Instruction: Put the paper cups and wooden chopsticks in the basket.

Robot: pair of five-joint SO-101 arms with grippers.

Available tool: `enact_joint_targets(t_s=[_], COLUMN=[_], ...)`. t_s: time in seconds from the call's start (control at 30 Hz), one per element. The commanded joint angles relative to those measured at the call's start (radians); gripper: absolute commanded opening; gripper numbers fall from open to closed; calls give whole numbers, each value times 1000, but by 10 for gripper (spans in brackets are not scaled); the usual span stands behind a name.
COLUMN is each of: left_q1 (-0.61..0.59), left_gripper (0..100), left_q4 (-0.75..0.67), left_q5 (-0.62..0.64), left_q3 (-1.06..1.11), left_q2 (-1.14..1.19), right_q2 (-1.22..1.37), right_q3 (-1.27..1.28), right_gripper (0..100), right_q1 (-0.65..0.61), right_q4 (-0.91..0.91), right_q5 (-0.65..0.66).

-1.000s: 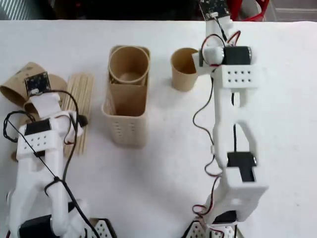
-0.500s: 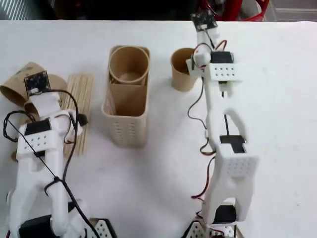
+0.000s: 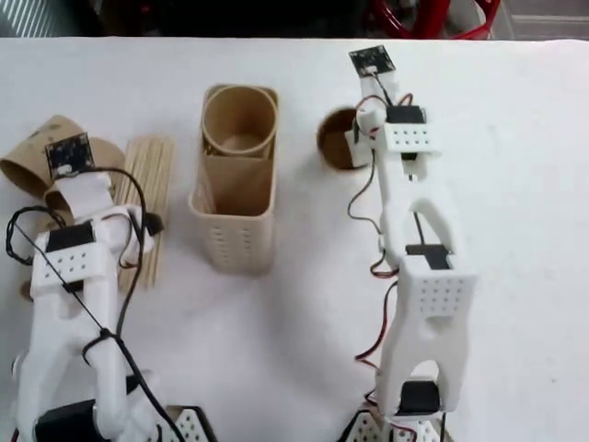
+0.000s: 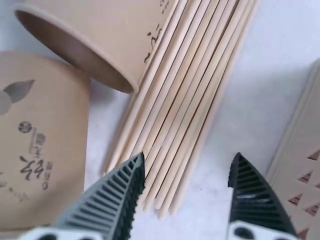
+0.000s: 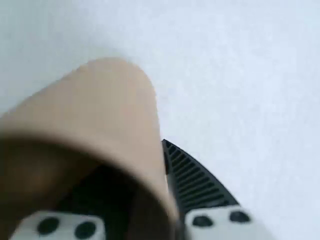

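Observation:
My right gripper (image 3: pixel 357 136) is shut on the rim of a brown paper cup (image 3: pixel 333 138) to the right of the basket. The cup's wall (image 5: pixel 115 110) sits between the jaws, with one finger (image 5: pixel 192 172) outside it. The perforated beige basket (image 3: pixel 232 226) stands mid-table with another paper cup (image 3: pixel 239 120) upright inside. A bundle of wooden chopsticks (image 3: pixel 147 198) lies left of the basket. My left gripper (image 4: pixel 187 165) hangs open just above the near ends of the chopsticks (image 4: pixel 195 95). Two cups (image 4: pixel 95 35) (image 4: pixel 40 135) lie on their sides beside them.
The lying cups (image 3: pixel 37 157) are at the table's left edge, partly under my left arm (image 3: pixel 74 258). A basket wall (image 4: pixel 300 160) is close to my left gripper. White tabletop (image 3: pixel 515 184) stretches right of the right arm. A red object (image 3: pixel 433 14) stands beyond the far edge.
My right arm swung left to the cup by the basket and its jaws took the rim; the cup now looks tipped. My left arm has stayed still.

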Motion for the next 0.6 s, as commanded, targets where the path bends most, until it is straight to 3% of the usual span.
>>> enact_joint_targets(t_s=[0.0,0.3,0.57], left_q1=[8,7,2], left_gripper=[278,278,278], left_q4=[-17,-17,-17], left_q5=[9,9,9], left_q3=[-9,-9,-9], left_q2=[-30,-30,-30], right_q2=[-157,-558,-949], right_q3=[-29,-29,-20], right_gripper=[17,17,17], right_q1=[27,54,-147], right_q4=[99,375,444], right_q5=[9,11,9])
